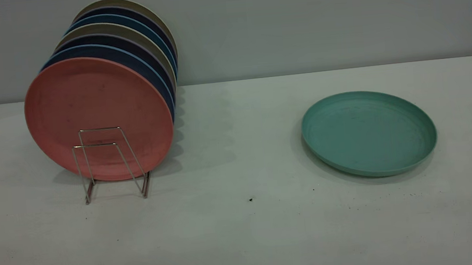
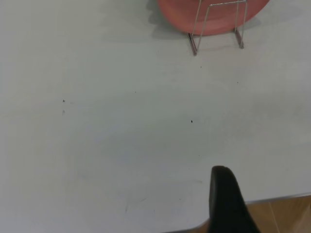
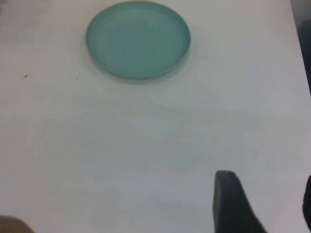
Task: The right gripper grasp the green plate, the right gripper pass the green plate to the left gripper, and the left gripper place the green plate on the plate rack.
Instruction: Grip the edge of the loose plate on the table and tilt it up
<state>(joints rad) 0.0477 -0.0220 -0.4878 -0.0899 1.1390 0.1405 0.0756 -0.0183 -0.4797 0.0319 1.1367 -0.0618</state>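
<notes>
Plate, round matte teal-green (image 1: 368, 132): flat on white bench (image 1: 242, 216), 3 o'clock, untouched | silvery wire rack (image 1: 112, 163): 9 o'clock, front slot free in front of salmon-pink plate (image 1: 98, 116) | right claw (image 3: 265, 206): well short, jaws apart | left claw (image 2: 228, 201): state unclear.

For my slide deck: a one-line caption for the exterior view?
Green plate flat on table; plate rack holds upright plates, salmon-pink plate frontmost.

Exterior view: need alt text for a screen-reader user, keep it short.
A green plate lies flat and alone on the right of a white table. At left, a low wire plate rack holds a row of upright plates, a salmon-pink plate in front, dark blue and beige ones behind it. No gripper appears in this view.
</notes>
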